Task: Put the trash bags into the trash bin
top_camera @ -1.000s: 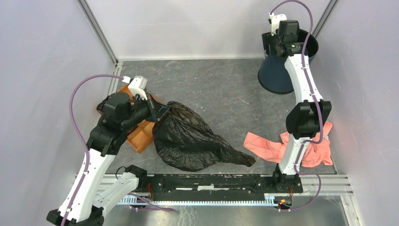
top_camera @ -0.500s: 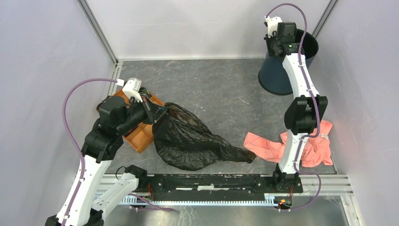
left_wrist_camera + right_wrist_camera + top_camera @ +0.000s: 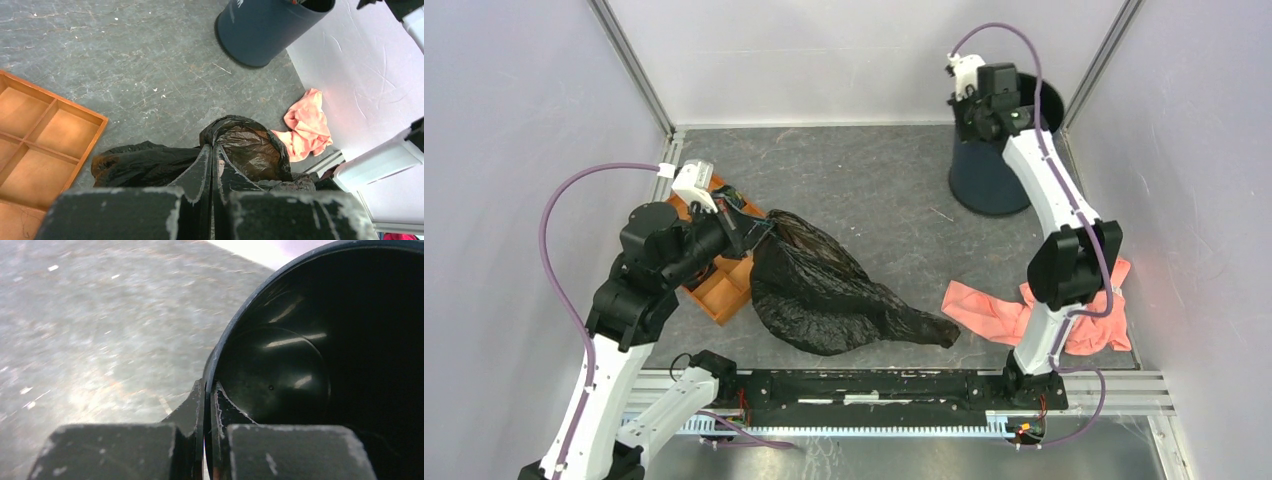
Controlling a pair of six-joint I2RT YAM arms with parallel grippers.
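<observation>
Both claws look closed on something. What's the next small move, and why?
Probably raise the left claw a little: it is shut on the crinkly black plastic trash bag, most of which lies on the table, far from the dark navy round bin whose rim the right claw pinches.

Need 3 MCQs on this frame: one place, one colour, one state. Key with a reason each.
1. Where does the trash bag lie?
A) on a shelf
B) on the table, beside the orange tray
C) hanging on the wall

2. What colour is the cloth by the right arm's base?
A) green
B) white
C) pink

3. The right gripper is:
A) shut on the trash bin rim
B) open in mid-air
C) shut on a bottle

Key:
1 B, the top view shows it spread on the table next to the tray.
2 C, it is plainly pink.
3 A, the right wrist view shows it clamped on the rim.
</observation>
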